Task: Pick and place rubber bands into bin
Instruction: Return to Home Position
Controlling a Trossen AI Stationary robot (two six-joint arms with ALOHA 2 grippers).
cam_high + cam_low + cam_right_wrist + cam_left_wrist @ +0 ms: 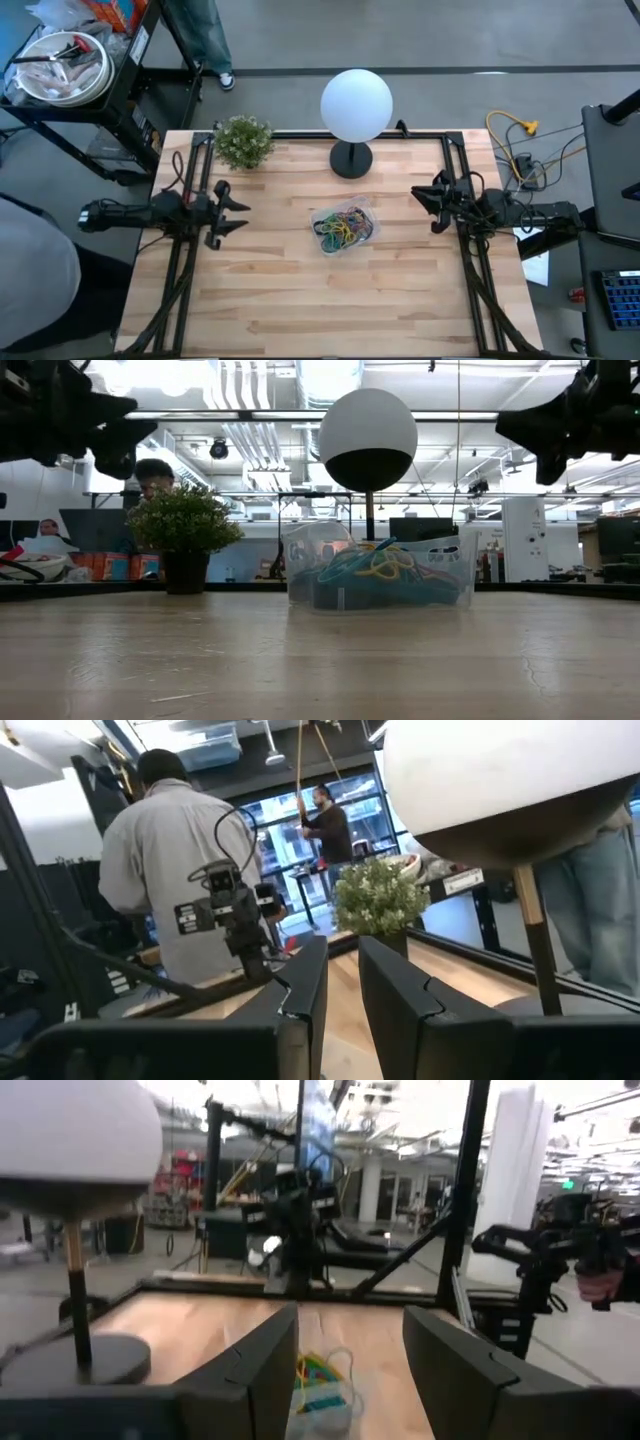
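Now | left tool (238, 212) raised, level, spread | right tool (422, 207) raised, level, narrowly parted

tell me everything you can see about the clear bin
The bin is a small, shallow, see-through plastic tray with low walls, roughly rectangular. It sits flat on the wooden table, near the middle, close to the lamp base. It holds a tangled heap of coloured rubber bands. The left claw and right claw hang off to either side, apart from it.
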